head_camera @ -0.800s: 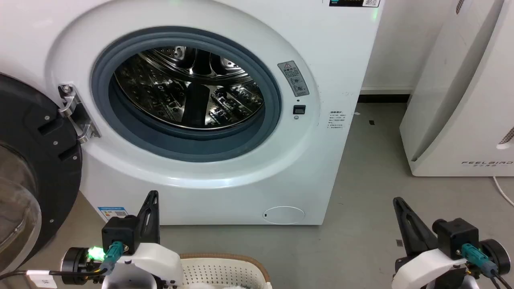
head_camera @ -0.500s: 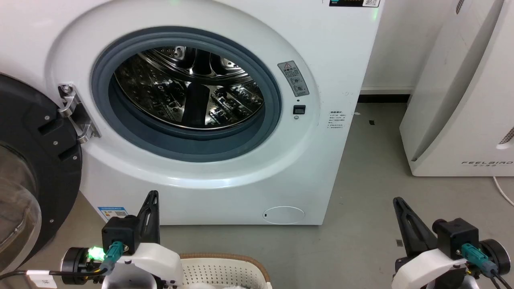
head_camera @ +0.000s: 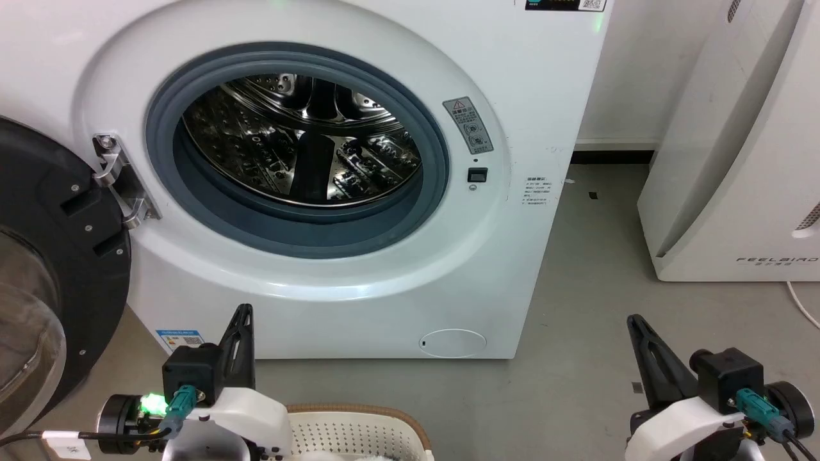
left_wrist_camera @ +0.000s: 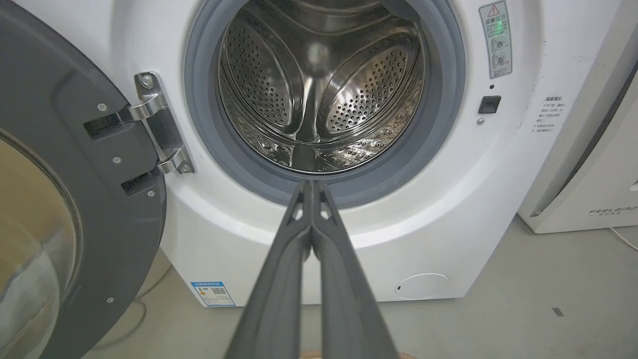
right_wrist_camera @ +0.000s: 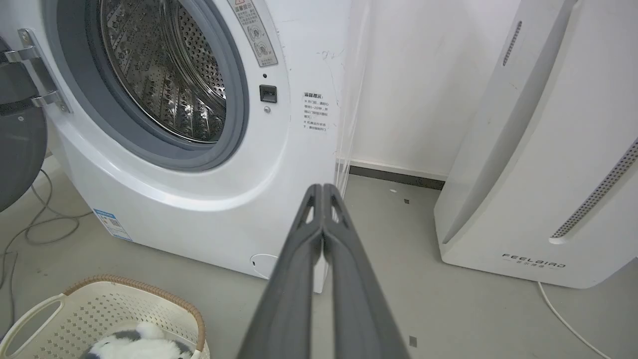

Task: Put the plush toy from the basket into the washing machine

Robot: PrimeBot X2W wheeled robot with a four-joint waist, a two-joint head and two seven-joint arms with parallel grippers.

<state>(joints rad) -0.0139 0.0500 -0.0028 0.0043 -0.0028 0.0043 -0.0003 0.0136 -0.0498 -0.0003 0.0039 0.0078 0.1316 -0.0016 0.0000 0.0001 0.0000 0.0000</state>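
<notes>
At the very bottom of the head view, closest to the robot, the basket (head_camera: 359, 413) sits on the grey floor (head_camera: 576, 358). The plush toy (right_wrist_camera: 133, 345) lies inside it, white and fluffy with dark patches. The right wrist view cuts off the low part of the toy. A small white bit at the bottom edge of the head view may be the toy too, but it is too cut off to tell.

The left gripper (head_camera: 243, 315) is just beside the basket's left side. Its two long dark fingers are pressed together, and nothing is between them. The right gripper (head_camera: 634, 321) is well apart from the basket, off to the right over bare floor. Its fingers are pressed together too, and it holds nothing. Both grippers point toward the machine.

Past the grippers stands the washing machine (head_camera: 384, 294), big and white. Its round black door (head_camera: 64, 211) is swung out to the left on a shiny metal hinge (head_camera: 118, 182). A grey rubber seal (head_camera: 437, 160) goes around the hole. Inside is the steel drum (head_camera: 301, 147), bright and full of little holes, with nothing in it.

To the right of the machine stands a white appliance (head_camera: 737, 160) with the word FEELBIRD on it. A white cord (right_wrist_camera: 563, 319) lies on the floor beside it. Behind them both is a white wall (head_camera: 634, 77).
</notes>
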